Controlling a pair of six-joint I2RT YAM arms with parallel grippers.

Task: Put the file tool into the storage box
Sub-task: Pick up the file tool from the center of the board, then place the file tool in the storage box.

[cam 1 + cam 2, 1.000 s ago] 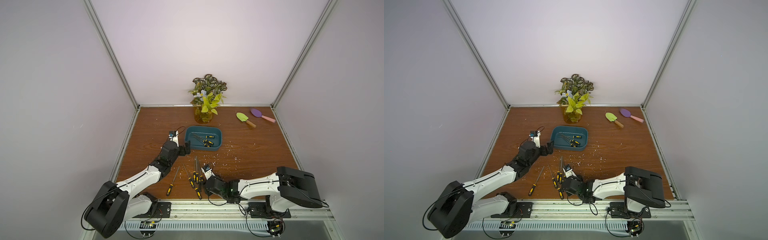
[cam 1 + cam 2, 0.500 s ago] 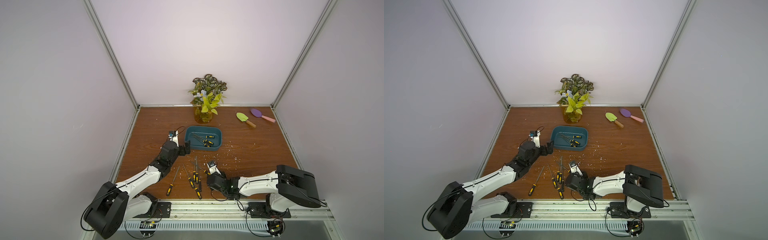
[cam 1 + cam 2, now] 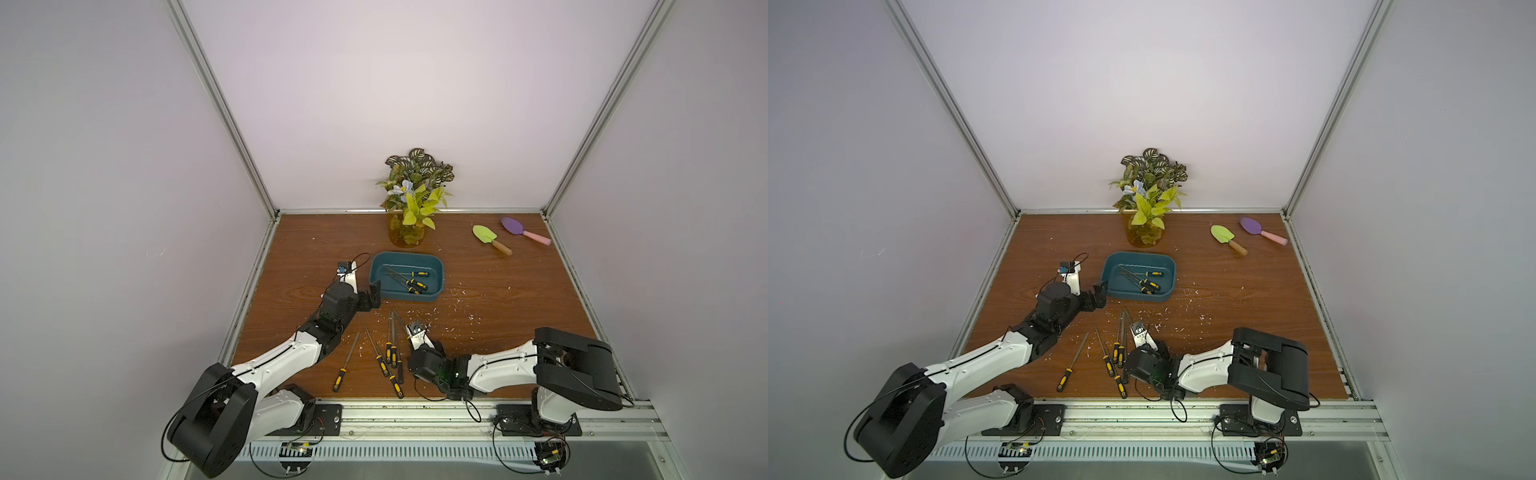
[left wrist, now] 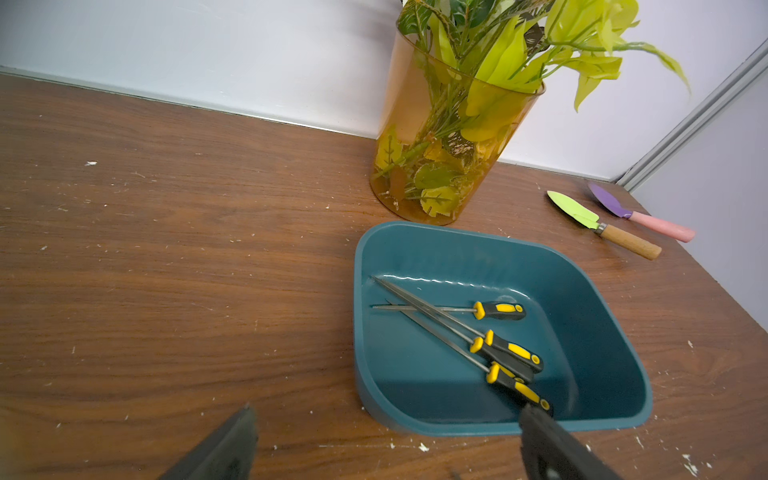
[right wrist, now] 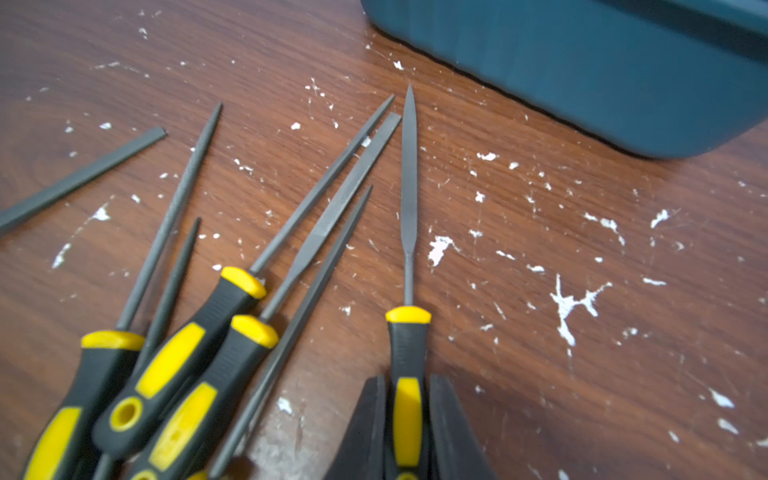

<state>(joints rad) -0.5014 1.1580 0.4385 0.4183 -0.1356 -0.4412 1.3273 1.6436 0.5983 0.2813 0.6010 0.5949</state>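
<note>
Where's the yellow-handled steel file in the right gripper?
Right wrist view: the file is rightmost among the loose files, tip toward the dark teal plastic storage box.

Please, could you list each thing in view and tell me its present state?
storage box: upright, open, four files inside.
right gripper: shut on one file's handle.
held file: outside the box.
loose files: lying flat on the table.
left gripper: open, empty, beside the box.
vase: upright, holding plants.
green trowel: lying flat.
purple trowel: lying flat.
</note>
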